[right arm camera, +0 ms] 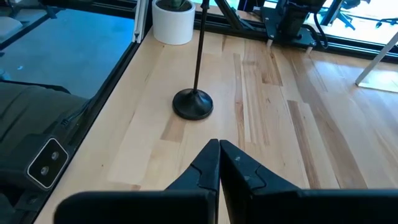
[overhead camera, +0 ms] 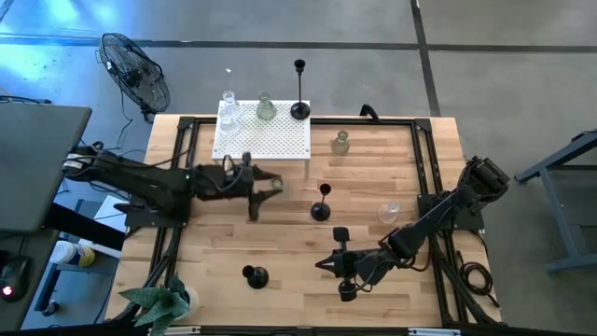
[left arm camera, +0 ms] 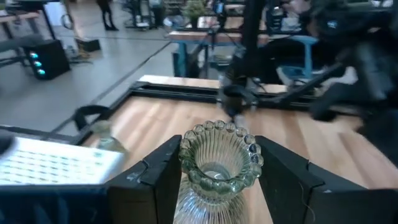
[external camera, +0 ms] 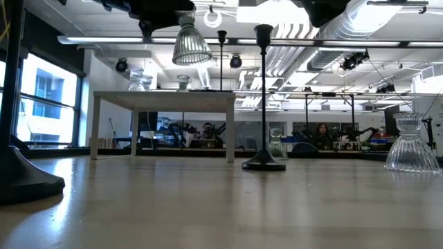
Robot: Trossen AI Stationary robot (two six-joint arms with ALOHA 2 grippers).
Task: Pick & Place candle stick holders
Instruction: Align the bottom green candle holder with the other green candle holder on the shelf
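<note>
My left gripper (overhead camera: 264, 191) is near the front edge of the white perforated little table (overhead camera: 280, 140) and is shut on a pale-green ribbed glass holder (left arm camera: 216, 163), which hangs high in the low view (external camera: 191, 43). My right gripper (overhead camera: 341, 267) is shut and empty, low over the near middle of the table. Three glass holders (overhead camera: 229, 109) (overhead camera: 265, 107) and a black stemmed holder (overhead camera: 299, 109) stand on the little table. On the wood stand a glass holder (overhead camera: 341, 142), a black holder (overhead camera: 321, 211), another glass holder (overhead camera: 388, 213) and a black holder (overhead camera: 256, 275). My left gripper pinches the glass holder between its two fingers (left arm camera: 155, 177), on the ribbed neck just below the beaded rim (left arm camera: 189, 171). The fingers come in nearly level from the table's left. The holder is lifted clear of the table, upright, its flared foot (external camera: 192, 52) down.
A black floor fan (overhead camera: 135, 70) stands beyond the far left corner. A potted plant (overhead camera: 168, 303) sits at the near left corner. Black frame rails (overhead camera: 424, 168) run along the table's sides. The black holder (right arm camera: 193, 102) stands just ahead of my right gripper (right arm camera: 219, 157).
</note>
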